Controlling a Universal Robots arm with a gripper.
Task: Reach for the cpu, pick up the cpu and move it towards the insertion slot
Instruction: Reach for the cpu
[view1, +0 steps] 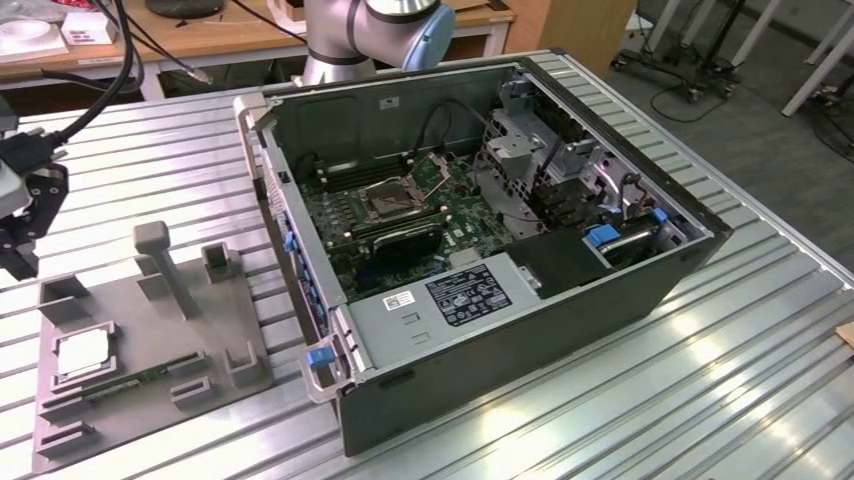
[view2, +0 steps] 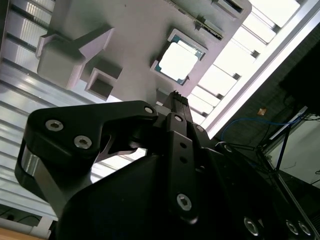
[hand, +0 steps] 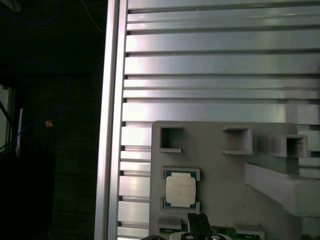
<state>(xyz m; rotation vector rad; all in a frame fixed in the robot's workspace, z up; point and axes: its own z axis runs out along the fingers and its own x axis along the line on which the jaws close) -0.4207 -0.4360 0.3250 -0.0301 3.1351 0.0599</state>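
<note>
The cpu (view1: 84, 353), a silvery square chip with a thin rim, lies flat in a square recess of the grey plastic tray (view1: 154, 335) at the exterior view's left. It appears in both wrist views (view2: 175, 61) (hand: 180, 191). My gripper (view1: 19, 262) hangs above the table just beyond the tray's far left corner, shut and holding nothing. Its tip (view2: 175, 95) (hand: 198, 224) points down, well clear of the cpu. The insertion slot (view1: 391, 200), a silver-framed socket with a dark centre, sits on the green board inside the open computer case.
The open computer case (view1: 534, 300) stands right of the tray on the ribbed metal table (view1: 694, 400). Grey posts (view1: 154, 250) rise from the tray. A green memory stick (view1: 127, 380) lies in the tray beside the cpu. The table's edge (hand: 112, 125) runs close to the tray.
</note>
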